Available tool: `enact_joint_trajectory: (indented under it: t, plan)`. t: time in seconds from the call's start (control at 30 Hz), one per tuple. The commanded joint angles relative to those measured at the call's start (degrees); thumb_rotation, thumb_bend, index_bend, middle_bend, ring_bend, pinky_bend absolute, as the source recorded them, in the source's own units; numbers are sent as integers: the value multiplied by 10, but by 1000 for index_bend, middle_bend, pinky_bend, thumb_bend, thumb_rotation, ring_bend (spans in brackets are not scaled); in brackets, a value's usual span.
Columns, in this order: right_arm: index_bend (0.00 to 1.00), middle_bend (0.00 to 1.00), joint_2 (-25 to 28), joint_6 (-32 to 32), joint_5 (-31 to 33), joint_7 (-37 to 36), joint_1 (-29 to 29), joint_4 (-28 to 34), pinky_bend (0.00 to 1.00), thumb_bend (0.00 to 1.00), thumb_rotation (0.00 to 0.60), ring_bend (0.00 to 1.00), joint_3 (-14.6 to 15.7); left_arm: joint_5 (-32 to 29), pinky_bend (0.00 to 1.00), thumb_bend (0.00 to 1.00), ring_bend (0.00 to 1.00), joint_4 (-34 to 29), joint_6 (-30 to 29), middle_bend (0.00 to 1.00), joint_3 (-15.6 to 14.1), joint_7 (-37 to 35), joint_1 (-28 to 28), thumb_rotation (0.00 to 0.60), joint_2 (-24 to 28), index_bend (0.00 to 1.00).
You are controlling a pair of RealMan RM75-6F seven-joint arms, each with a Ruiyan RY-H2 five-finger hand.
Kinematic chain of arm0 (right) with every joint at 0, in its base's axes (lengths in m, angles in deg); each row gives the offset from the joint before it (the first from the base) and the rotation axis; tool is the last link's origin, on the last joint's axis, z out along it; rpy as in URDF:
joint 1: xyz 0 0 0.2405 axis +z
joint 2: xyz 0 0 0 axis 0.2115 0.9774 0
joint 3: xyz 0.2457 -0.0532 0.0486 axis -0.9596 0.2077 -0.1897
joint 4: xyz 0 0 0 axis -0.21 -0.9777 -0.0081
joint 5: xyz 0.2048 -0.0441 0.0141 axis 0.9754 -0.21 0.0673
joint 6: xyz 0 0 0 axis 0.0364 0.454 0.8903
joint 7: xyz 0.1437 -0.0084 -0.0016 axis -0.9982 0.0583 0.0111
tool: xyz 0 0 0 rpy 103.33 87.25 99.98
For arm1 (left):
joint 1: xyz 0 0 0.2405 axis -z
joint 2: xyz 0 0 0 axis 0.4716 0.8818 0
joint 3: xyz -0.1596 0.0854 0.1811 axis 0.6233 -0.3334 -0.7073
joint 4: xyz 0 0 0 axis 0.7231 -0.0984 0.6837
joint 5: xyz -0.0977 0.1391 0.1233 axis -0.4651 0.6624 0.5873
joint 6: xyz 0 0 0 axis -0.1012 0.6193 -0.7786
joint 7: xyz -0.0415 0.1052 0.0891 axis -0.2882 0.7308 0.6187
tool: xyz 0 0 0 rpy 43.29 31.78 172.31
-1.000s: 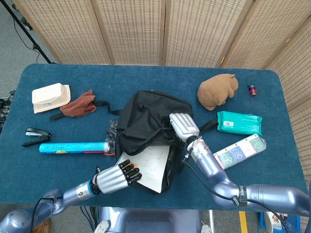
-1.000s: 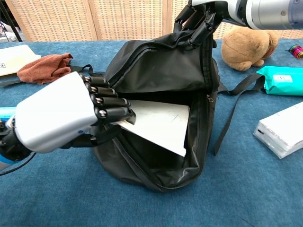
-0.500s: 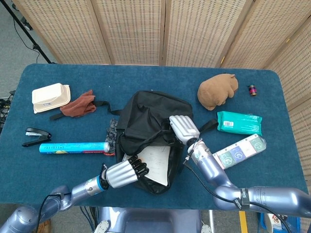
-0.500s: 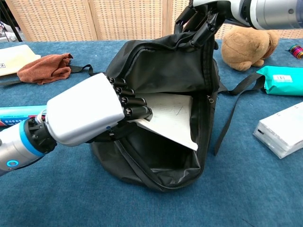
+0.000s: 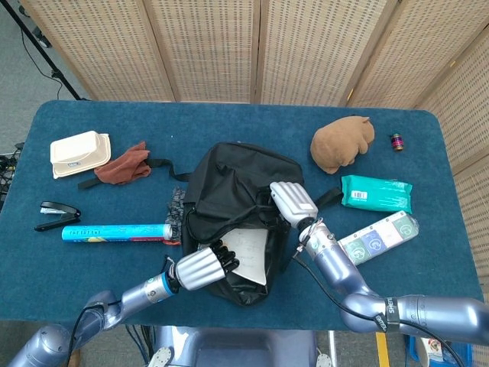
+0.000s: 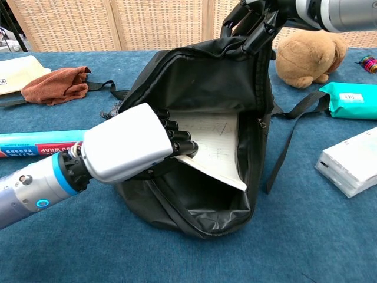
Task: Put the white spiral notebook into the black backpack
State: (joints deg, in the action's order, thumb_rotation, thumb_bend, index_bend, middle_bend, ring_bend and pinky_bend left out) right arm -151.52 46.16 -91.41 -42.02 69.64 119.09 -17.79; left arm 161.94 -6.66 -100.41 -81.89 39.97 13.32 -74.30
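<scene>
Left hand [image 6: 132, 150] was clamped on the near-left edge of the white spiral notebook [image 6: 209, 141], fingers on top and thumb underneath, and over the last second it had pushed the notebook only a little forward: a second earlier most of the page already lay inside the opening of the black backpack [image 6: 200, 82], and by this moment most of it still sat there, only its near-right corner poking out over the dark lining. Right hand [image 6: 256, 20] had its fingers hooked on the far flap of the bag and had kept that flap lifted throughout, so the mouth stayed wide. That put the job close to done, by the look of it; the notebook was mostly in, not yet let go. From the head view the left hand [image 5: 202, 267] was at the bag's near rim and the right hand [image 5: 292, 202] at its right side, with the notebook [image 5: 248, 248] showing pale between them. As for edges, the zipper rim ran close along the page's right side, and that free corner looked the likeliest thing to snag. Room inside lay further in, under the raised flap. Around the bag, the blue tube [image 5: 114, 232] lay just left of the left arm, the white box [image 6: 350, 162] sat to the right, and the brown plush [image 6: 309, 56] and teal packet [image 6: 350, 100] were well apart, far right.
</scene>
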Motion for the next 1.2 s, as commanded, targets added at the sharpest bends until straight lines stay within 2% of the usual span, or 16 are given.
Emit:
enact_joint_trajectory:
  t: [0.03,0.4,0.63,0.97,1.0,1.03,1.1,1.2]
  plan:
    - [641,598,4,-2,-2,-2,-2,4,718,570,600,552,2,-12,604,531,633,13,13,674,6,-5,6,600,-14,794]
    - [641,599,26,-12,-18,-18,-12,22,718,570,600,552,10,-49,604,531,633,41,34,674,28,-15,31,600,-31,794]
    - [641,600,35,-18,-40,-21,-15,42,718,571,600,554,20,-79,604,531,624,49,80,674,40,-4,45,600,-37,794]
    - [641,599,38,-23,-56,-29,-18,51,718,570,600,554,32,-113,604,522,595,46,112,665,53,6,53,600,-52,775]
    - [641,599,38,-23,-56,-31,-18,50,718,570,600,554,32,-116,604,516,576,43,118,647,53,6,53,600,-51,756]
    - [641,599,38,-23,-56,-32,-18,48,718,569,600,554,32,-120,600,498,519,39,127,584,52,6,52,600,-49,693]
    - [641,599,38,-23,-56,-34,-18,47,718,570,600,554,32,-124,507,440,311,29,137,332,51,11,50,600,-43,457]
    - [641,599,39,-24,-57,-37,-17,46,718,570,600,554,31,-126,329,375,87,6,142,58,48,17,49,600,-29,198]
